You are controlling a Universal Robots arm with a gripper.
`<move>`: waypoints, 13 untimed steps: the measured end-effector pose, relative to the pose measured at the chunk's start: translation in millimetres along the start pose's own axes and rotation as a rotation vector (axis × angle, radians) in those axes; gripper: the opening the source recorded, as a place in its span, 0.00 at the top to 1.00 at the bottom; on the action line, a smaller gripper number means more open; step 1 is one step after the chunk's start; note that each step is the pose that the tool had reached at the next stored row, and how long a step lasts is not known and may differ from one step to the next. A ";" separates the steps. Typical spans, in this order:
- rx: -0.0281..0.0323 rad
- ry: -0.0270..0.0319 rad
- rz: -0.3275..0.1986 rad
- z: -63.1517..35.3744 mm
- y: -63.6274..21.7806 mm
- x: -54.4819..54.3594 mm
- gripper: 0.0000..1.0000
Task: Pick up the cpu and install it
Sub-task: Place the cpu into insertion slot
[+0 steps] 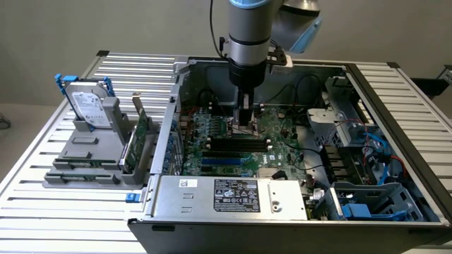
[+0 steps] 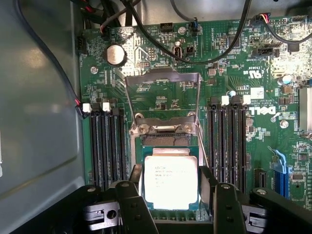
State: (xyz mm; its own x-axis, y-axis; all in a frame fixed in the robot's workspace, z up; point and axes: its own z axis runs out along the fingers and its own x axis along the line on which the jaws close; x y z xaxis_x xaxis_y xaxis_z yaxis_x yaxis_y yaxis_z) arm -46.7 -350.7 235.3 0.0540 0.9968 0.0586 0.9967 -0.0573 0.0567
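Desk: a pale ribbed metal desk (image 1: 28, 206). Near its left edge stands a grey plastic rack (image 1: 84, 159) holding a silver hard drive in a blue bracket (image 1: 88, 108) and upright green circuit cards (image 1: 141, 124).
Case: an open grey steel computer case (image 1: 166, 137) covers the desk's middle and right, with a glossy green motherboard (image 1: 282, 153) flat on its floor.
Tool: the black two-fingered tool (image 1: 244, 123) straddles the chip with one finger against each of two opposite edges. By the look, it is gripping it.
Cpu: the small flat square cpu with a pale silver metal top (image 2: 170, 181) hangs or rests over the socket mid-board, between two banks of black memory slots (image 2: 107, 146). It is just beside the hinge of the raised bare-metal load frame (image 2: 163, 76). I cannot tell whether it is seated.
Handling: probably light, thin and rigid. The smooth lid looks slippery, so the side edges are the place to hold it. The contact face is likely fragile, so it should be kept level.
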 end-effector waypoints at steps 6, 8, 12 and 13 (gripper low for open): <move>-0.0053 0.0003 -0.001 4.6 -0.2 -2.6 0.45; -0.0095 0.0006 -0.002 6.8 -0.2 -2.9 0.45; -0.0200 0.0013 -0.005 10.7 -0.7 -3.3 0.45; -0.0209 0.0014 -0.006 11.0 -1.0 -3.3 0.45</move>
State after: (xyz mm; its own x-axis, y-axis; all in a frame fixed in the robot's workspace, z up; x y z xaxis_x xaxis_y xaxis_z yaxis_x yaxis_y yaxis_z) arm -47.2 -353.3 224.1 0.0482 0.9971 0.0596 0.9956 -0.0528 0.0778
